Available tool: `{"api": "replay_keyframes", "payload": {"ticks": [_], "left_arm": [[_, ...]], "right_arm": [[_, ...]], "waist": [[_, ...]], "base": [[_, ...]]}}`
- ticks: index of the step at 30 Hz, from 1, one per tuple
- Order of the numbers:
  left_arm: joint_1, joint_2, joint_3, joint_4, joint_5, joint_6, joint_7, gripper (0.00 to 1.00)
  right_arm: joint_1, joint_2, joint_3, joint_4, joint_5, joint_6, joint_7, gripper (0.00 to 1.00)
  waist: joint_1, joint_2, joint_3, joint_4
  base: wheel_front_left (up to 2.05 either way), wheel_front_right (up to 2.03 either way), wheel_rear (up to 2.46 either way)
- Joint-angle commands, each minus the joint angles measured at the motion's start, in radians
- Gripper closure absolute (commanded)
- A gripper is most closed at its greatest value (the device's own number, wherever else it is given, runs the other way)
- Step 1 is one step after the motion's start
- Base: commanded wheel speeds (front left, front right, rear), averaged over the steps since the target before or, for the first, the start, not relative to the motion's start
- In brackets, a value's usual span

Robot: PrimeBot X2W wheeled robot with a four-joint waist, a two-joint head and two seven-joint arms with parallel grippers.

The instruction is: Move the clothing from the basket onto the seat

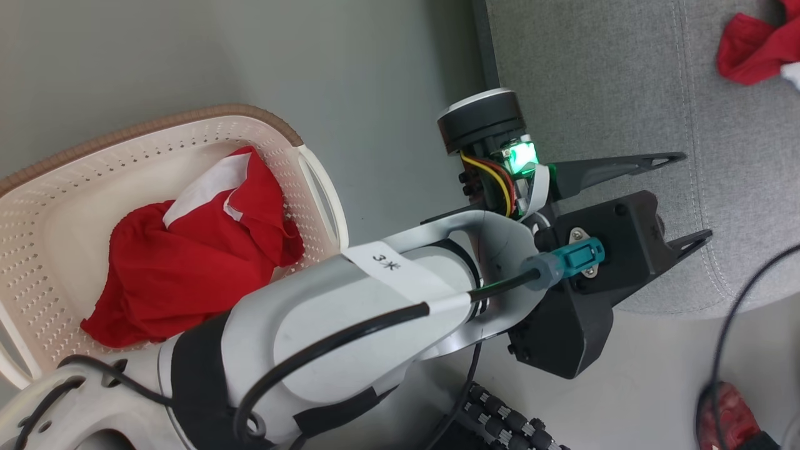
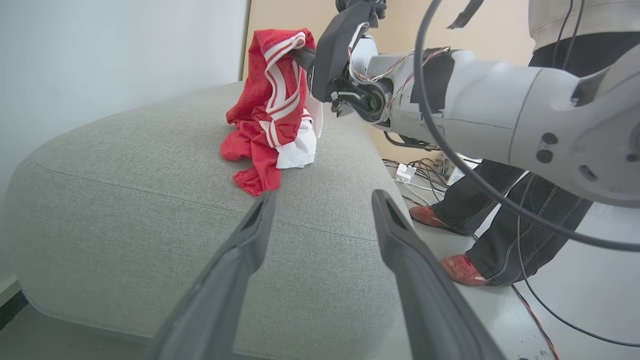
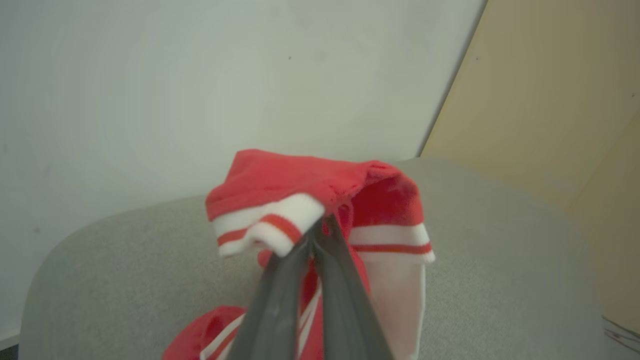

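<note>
Head view: grey floor [image 1: 156, 56], and the basket [image 1: 62, 187] sits at left with one red garment [image 1: 187, 262] heaped inside. The left gripper [image 1: 695, 195] is spread wide and empty over the seat [image 1: 594, 94] edge.

Left wrist view: white wall [image 2: 100, 50], a person's legs [image 2: 500, 225] beside the seat, a striped garment [image 2: 270, 110] lifted at the top, its lower end on the cushion.

Right wrist view: the right gripper [image 3: 320, 227] is pinched tight on that striped garment's cuff.

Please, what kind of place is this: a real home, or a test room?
Probably a test room arranged like a living room: a grey seat and a laundry basket stand on a bare floor, but loose cables lie beyond the seat and a person stands close by.
</note>
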Motion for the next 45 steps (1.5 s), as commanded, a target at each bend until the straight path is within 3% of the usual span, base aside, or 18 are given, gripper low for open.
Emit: {"api": "replay_keyframes", "payload": {"ticks": [1, 11, 12, 13, 14, 21, 31, 39, 45], "left_arm": [[0.014, 0.008, -0.007, 0.0, -0.001, 0.0, 0.004, 0.0], [0.033, 0.018, -0.022, -0.005, -0.012, 0.007, 0.006, 0.0], [0.033, 0.021, -0.021, -0.004, -0.008, 0.011, 0.005, 0.0], [0.034, 0.021, -0.02, -0.004, -0.003, 0.014, 0.002, 0.0], [0.036, 0.022, -0.016, -0.004, -0.001, 0.022, -0.002, 0.0], [0.059, 0.024, -0.008, -0.008, -0.013, 0.044, -0.024, 0.0], [0.093, 0.061, 0.015, 0.005, -0.026, 0.067, -0.07, 0.0], [0.162, 0.099, 0.052, 0.016, -0.046, 0.108, -0.143, 0.0], [0.257, 0.137, 0.106, 0.04, -0.076, 0.157, -0.242, 0.0]], "right_arm": [[-0.006, 0.016, 0.008, 0.054, -0.011, 0.0, -0.002, 1.0], [-0.106, 0.007, 0.065, 0.447, -0.023, 0.0, -0.002, 1.0], [-0.112, 0.003, 0.065, 0.473, -0.022, 0.0, -0.002, 0.89], [-0.117, -0.004, 0.064, 0.485, -0.024, 0.0, -0.002, 0.64], [-0.118, -0.006, 0.062, 0.495, -0.024, 0.0, -0.002, 0.0], [-0.022, -0.01, 0.016, 0.402, -0.043, 0.0, -0.002, 0.0], [0.224, 0.113, 0.015, 0.122, -0.073, 0.0, -0.002, 0.0], [0.421, 0.216, 0.098, -0.13, -0.094, 0.0, 0.04, 0.0], [0.55, 0.248, 0.216, -0.341, -0.088, 0.0, 0.09, 0.0]], "waist": [[0.0001, 0.0, -0.001, 0.001], [0.0001, 0.0, -0.023, 0.009], [0.0001, 0.0, -0.027, 0.01], [0.0001, 0.0, -0.03, 0.011], [0.0001, 0.0, -0.033, 0.012], [0.0001, 0.0, -0.07, 0.021], [0.0001, 0.0, -0.148, 0.03], [0.0001, 0.0, -0.247, 0.094], [0.0001, 0.0, -0.352, 0.182]], "base": [[0.0, 0.0, 0.0], [0.0, 0.0, 0.0], [0.0, 0.0, 0.0], [0.0, 0.0, 0.0], [0.0, 0.0, 0.0], [0.0, 0.0, 0.0], [0.0, 0.0, 0.0], [0.0, 0.0, 0.0], [0.0, 0.0, 0.0]]}}
